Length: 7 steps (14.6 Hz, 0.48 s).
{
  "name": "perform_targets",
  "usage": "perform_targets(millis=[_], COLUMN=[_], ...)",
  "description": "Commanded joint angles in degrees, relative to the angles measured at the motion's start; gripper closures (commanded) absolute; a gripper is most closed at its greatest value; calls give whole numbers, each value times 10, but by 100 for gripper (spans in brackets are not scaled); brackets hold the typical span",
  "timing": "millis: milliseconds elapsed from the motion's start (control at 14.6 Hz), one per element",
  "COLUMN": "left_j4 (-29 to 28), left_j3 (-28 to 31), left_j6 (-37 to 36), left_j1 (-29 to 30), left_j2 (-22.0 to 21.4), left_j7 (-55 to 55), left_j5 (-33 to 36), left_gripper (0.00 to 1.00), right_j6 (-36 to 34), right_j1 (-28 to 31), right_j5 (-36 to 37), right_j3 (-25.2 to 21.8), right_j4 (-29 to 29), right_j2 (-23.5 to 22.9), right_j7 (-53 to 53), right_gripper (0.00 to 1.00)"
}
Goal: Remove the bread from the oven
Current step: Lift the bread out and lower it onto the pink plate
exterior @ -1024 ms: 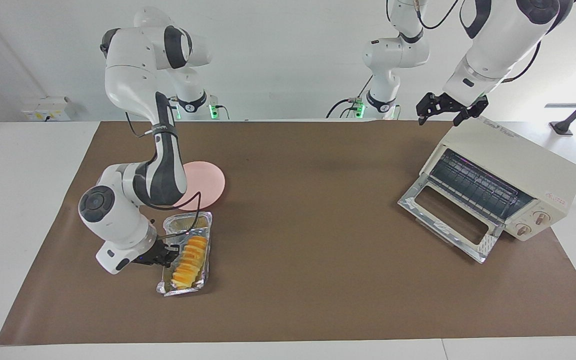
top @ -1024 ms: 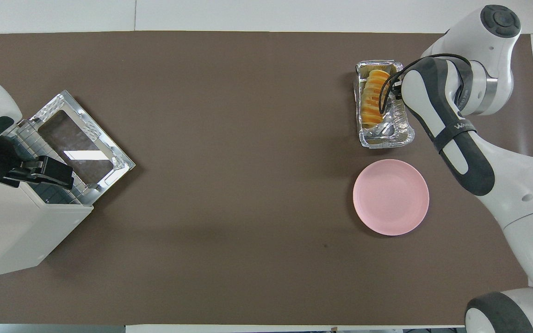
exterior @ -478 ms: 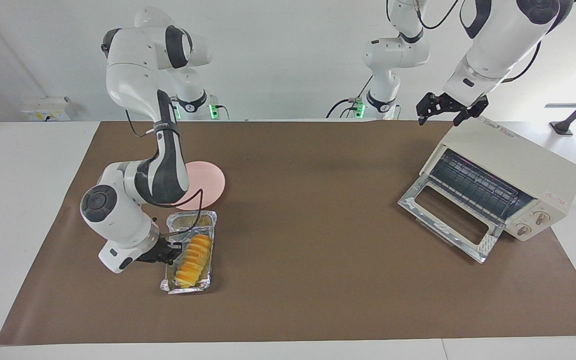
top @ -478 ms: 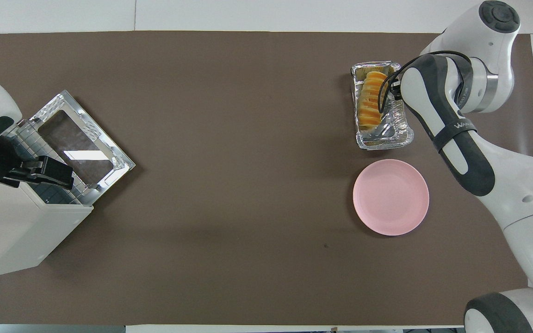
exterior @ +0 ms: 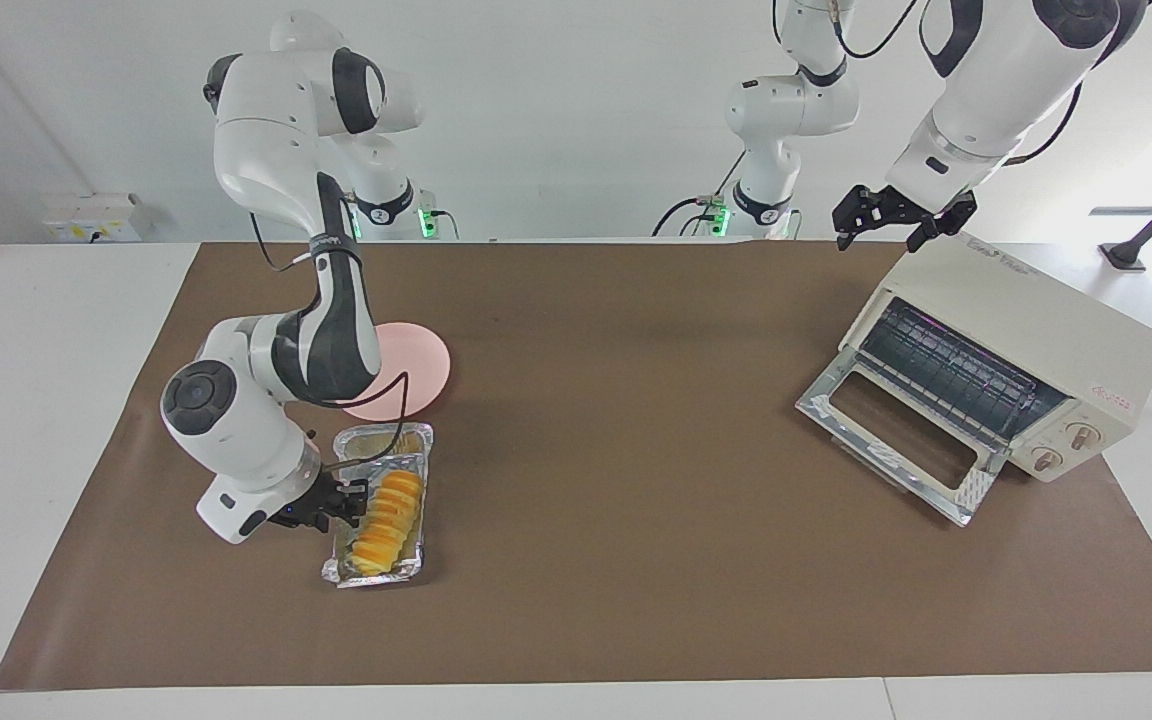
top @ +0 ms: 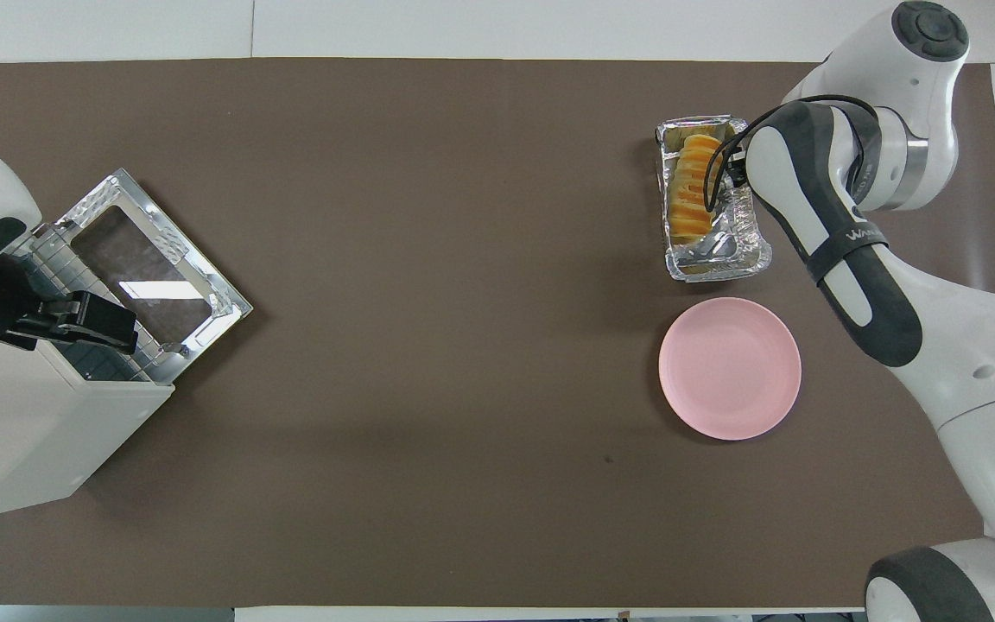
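The bread (exterior: pixel 388 511), a ridged golden loaf, already lay in a crinkled foil tray (exterior: pixel 414 462) at lower left of the facing view, well apart from the oven (exterior: pixel 1026 345); the job looked far from finished. The right gripper (exterior: pixel 348 497) was at the tray's edge; whether its jaws gripped I cannot tell. Above sat a smooth round pink plate (exterior: pixel 416 365). At upper right the left gripper (exterior: pixel 886 222) waited, jaws apart, over the boxy cream oven, its glass door dropped open

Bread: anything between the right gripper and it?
Nothing visible. The bread lies in the foil tray, out of the oven. The right gripper is at the tray's side wall, right beside the loaf. The left gripper waits over the oven.
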<state>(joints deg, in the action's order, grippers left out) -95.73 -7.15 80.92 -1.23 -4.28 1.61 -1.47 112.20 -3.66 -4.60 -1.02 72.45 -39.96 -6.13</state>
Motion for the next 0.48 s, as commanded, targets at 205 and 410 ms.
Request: perform_targets(millis=[205, 410], left_j4=[-4, -4], left_j3=[-5, -5], left_j6=[5, 5], left_j1=[9, 9], left_j2=[-8, -7], left_j7=[-7, -7], left_j5=[-7, -7], left_gripper=[0, 0], right_j6=[12, 50], right_j1=[-36, -37], right_j5=[33, 38], right_j3=[0, -1], right_j4=[15, 40], right_j2=[21, 20], right_j7=[19, 22], right_gripper=[0, 0])
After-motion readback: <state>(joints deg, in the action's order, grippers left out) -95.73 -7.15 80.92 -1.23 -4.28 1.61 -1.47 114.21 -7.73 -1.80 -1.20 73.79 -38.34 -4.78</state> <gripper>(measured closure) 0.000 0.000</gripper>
